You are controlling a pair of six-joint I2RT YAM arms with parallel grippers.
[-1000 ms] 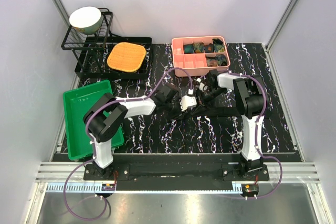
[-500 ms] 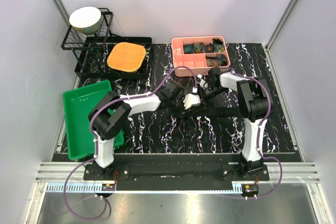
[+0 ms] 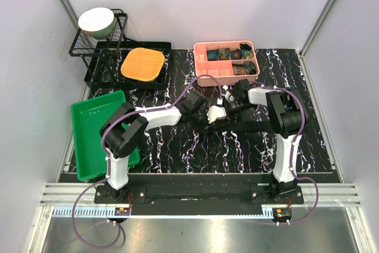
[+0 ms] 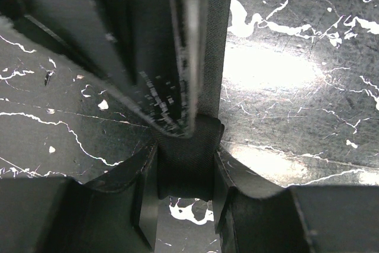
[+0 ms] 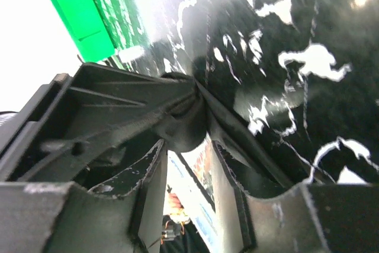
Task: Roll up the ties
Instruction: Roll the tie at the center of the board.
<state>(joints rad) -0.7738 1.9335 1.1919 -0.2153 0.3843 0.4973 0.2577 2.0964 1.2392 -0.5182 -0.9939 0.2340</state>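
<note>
The left gripper (image 4: 185,165) is clamped on the black tie (image 4: 220,51), with a small wad of its fabric squeezed between the fingertips at the bottom centre of the left wrist view. The right gripper (image 5: 187,146) meets it nose to nose in the middle of the top view. Its jaws stand apart with light showing through the gap, and a fold of the same tie lies across their tips without looking pinched.

A second ago those right jaws were together, and they have since parted. Both arms have also crept a little toward the right of the top view. I read this as the right side letting go to take a fresh bite while the left keeps the started roll from springing open, so the roll seems barely begun.

From the left fingers the tie runs straight up the wrist frame. In the top view its long axis lies left to right across the marble tabletop (image 3: 177,146), trailing toward the right arm's upright. I cannot tell which end is the wide one. Rolled ties (image 3: 228,54) already sit in the pink tray (image 3: 196,63), upper right of centre.
</note>
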